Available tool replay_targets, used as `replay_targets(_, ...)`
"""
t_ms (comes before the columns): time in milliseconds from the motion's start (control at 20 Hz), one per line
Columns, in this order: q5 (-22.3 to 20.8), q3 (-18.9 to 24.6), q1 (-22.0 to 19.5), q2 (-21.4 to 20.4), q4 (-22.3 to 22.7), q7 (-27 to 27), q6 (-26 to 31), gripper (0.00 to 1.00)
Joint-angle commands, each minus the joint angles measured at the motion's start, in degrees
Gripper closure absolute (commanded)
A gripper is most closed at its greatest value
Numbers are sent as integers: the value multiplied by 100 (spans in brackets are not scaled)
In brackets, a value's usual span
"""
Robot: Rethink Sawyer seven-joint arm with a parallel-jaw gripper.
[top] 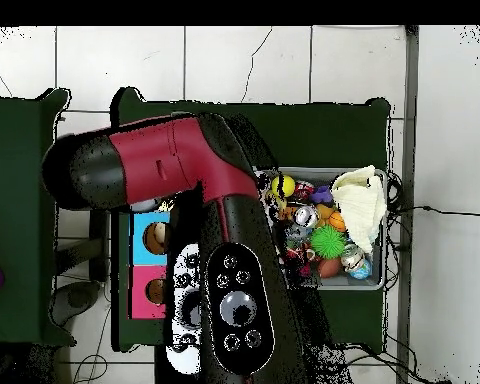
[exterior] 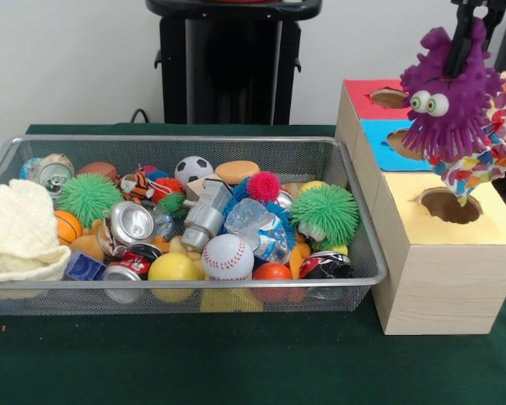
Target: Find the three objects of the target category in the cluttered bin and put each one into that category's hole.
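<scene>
Printed cloth [exterior: 481, 164] hangs with purple spiky toy [exterior: 451, 93] | gripper [exterior: 465, 42] clenched on both | yellow-topped hole [exterior: 449, 205] directly below.

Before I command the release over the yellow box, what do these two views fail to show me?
- Gripper: front view, its top is cut off by the edge and its tips are buried in the purple spiky toy; grip state unreadable.
- Printed cloth piece: front view, mostly behind that toy.
- Yellow-topped hole: overhead view, covered by the red arm.
- Wire bin: overhead view, partly under the arm.
</scene>
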Motion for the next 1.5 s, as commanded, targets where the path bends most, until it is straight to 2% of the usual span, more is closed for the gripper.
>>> replay_targets(50, 80, -36, -163, 154, 307, 541, -201, 100)
replay_targets(750, 93, -17, -179, 190, 327, 532, -264, 100)
replay_targets(800, 86, -18, -185, 190, 334, 521, -280, 0)
replay_targets(1500, 172, -37, -213, 101, 472, 509, -380, 0)
